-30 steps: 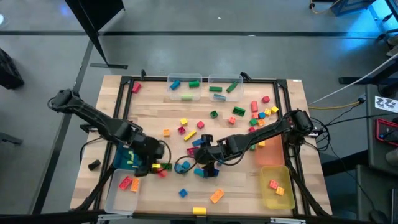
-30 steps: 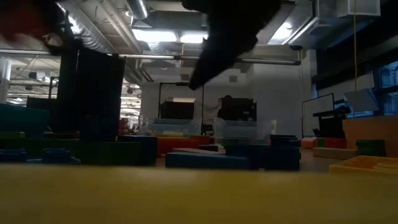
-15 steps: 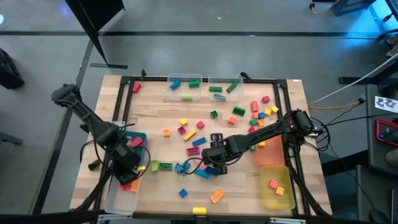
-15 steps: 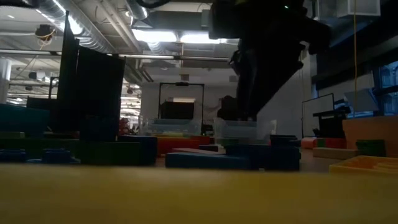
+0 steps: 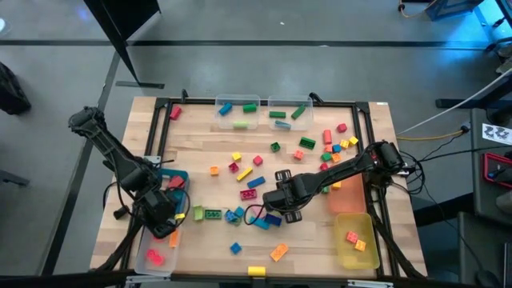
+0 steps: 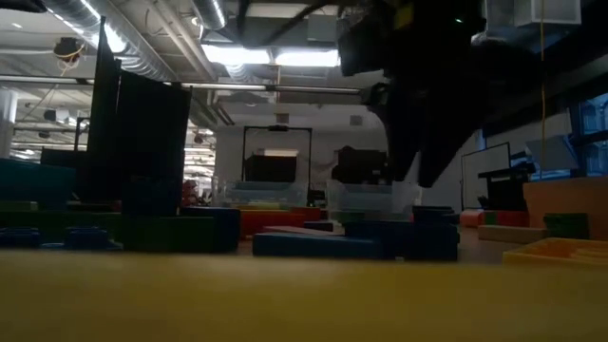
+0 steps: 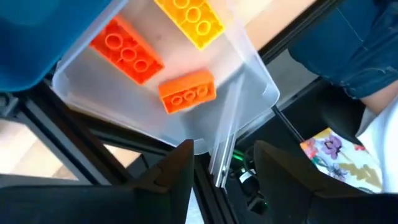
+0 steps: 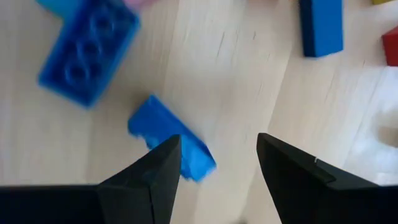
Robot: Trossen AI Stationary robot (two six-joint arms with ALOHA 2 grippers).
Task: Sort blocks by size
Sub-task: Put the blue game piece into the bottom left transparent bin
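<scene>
Coloured blocks lie scattered over the wooden table. My left gripper hangs open over the clear bin at the near left corner, with nothing between its fingers. In that bin lie an orange-red block, a yellow block and a smaller orange block. My right gripper stands open near the table's middle, pointing down. A small blue block lies flat on the wood just beside one of its fingers. A bigger blue brick and a blue bar lie close by.
Two clear bins with green and blue blocks stand at the far edge. A blue bin sits at the left, an orange bin and a yellow bin at the right. A black frame rims the table.
My left gripper has swung from the blocks near the table's middle toward the near left corner, rolled about its own axis and opened over the clear bin. A red block now lies in that bin. My right gripper has moved right, turned and come a little lower.
</scene>
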